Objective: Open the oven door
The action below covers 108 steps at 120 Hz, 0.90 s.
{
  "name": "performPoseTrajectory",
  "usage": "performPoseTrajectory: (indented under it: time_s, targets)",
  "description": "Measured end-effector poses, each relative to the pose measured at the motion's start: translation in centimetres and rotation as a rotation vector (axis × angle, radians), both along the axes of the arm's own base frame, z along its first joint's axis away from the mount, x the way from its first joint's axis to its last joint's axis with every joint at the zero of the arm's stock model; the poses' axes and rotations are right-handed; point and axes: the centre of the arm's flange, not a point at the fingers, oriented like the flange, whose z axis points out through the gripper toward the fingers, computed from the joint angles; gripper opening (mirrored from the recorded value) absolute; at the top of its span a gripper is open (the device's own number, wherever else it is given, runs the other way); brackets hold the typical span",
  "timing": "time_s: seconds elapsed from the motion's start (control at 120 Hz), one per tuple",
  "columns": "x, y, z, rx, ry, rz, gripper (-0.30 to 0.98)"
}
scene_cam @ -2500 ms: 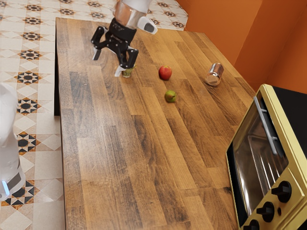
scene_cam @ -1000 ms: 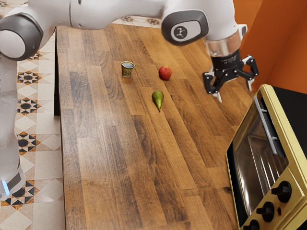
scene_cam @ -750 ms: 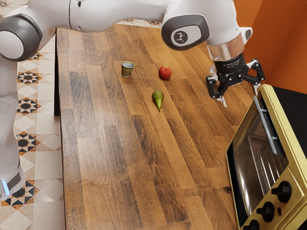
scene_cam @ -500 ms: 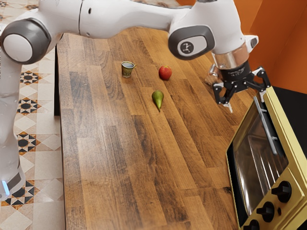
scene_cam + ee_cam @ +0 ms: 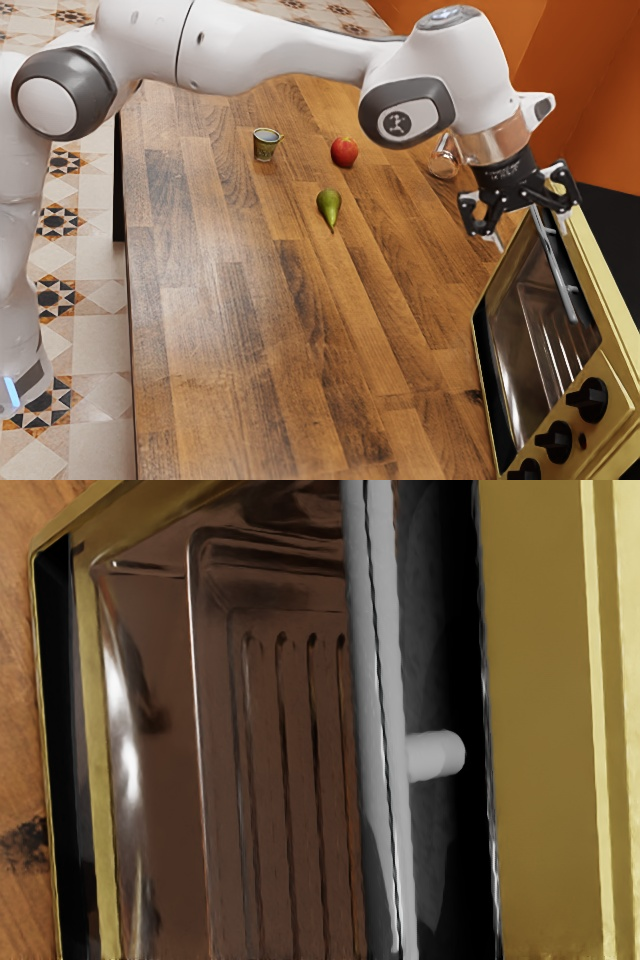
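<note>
My gripper (image 5: 530, 226) is open over the far upper end of the yellow oven (image 5: 607, 285), its two fingers spread on either side of the upper end of the grey bar handle (image 5: 558, 268). Whether they touch it I cannot tell. The glass oven door (image 5: 528, 345) stands closed. In the wrist view the handle (image 5: 375, 700) runs lengthwise in front of the door glass (image 5: 275, 790), with a short round post joining it to the dark door edge.
A red apple (image 5: 344, 152), a green pear (image 5: 329, 207) and a small patterned cup (image 5: 265, 144) are on the wooden table (image 5: 250, 330). Partly behind my hand is a shiny glass (image 5: 441, 162). Black knobs (image 5: 587, 399) line the oven's near side.
My arm has swung across the table to the oven, lately shifting toward the exterior view's right and lower edge. Since the oldest frame, the pear has shifted and turned. The door has not moved.
</note>
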Motion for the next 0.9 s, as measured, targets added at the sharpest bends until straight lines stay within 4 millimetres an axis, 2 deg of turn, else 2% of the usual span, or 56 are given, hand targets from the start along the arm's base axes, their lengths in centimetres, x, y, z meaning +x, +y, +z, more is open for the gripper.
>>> performPoseTrajectory:
  time_s: [0.192,0.833,0.9]
  targets:
    - [0.1,-0.1,0.0,0.007,-0.012,-0.015,0.60]
    - [1.0,-0.2,-3.5,0.022,0.038,-0.029,0.55]
    - [1.1,-0.2,-3.5,0.023,0.039,-0.029,0.46]
